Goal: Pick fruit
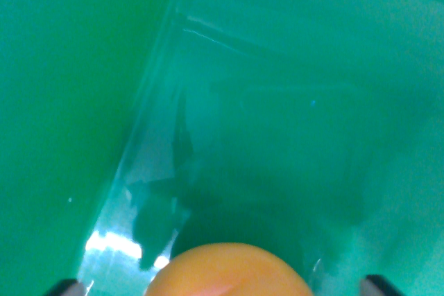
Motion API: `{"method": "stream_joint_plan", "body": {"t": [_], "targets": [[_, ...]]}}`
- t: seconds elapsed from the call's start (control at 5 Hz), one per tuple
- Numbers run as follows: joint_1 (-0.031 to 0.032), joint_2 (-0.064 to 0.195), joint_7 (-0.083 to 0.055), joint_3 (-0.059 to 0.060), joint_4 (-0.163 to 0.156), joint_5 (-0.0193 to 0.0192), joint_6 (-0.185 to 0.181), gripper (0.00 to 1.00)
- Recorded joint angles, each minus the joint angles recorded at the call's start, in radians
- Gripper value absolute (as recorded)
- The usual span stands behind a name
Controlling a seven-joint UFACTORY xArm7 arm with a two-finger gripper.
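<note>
Wrist view is filled at its bottom edge by an orange fruit (229,272), of which only the rounded upper part is seen; the rest is cut off by the frame. It lies between two dark fingertips (66,286) that show at the bottom corners, one at the wrist view's left and one at the wrist view's right. The gripper (225,288) is thus seen spread wide, with a clear gap left on each side of the fruit, and no contact with the fruit can be made out. Whether anything is held cannot be told for certain, but nothing appears to be clamped.

The step in hand is judged to be the approach or the closing stage of the pick: the fruit is already framed between the fingertips. For the next move, the fingertips would need to be brought in evenly on both sides, with the fruit kept centred so that it is not pushed aside.

No long axis can be given for the fruit: the visible part is round, and no stem or end is shown, so its pointing cannot be told.

Around the fruit, a glossy green surface (291,136) is seen, with bright reflections and a paler band (149,150) running diagonally. Whether this is a counter or a bin wall cannot be told.
</note>
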Motion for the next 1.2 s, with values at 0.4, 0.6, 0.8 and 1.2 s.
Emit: {"method": "stream_joint_plan", "body": {"t": [0.4,0.6,0.8,1.2], "targets": [[0.0000,-0.001,0.000,0.000,0.001,0.0000,0.002,1.00],[0.0000,-0.001,0.000,0.000,0.001,0.0000,0.002,1.00],[-0.0001,-0.003,0.000,0.000,0.006,0.0002,0.009,1.00],[-0.0003,-0.008,0.000,0.000,0.015,0.0006,0.022,1.00]]}}
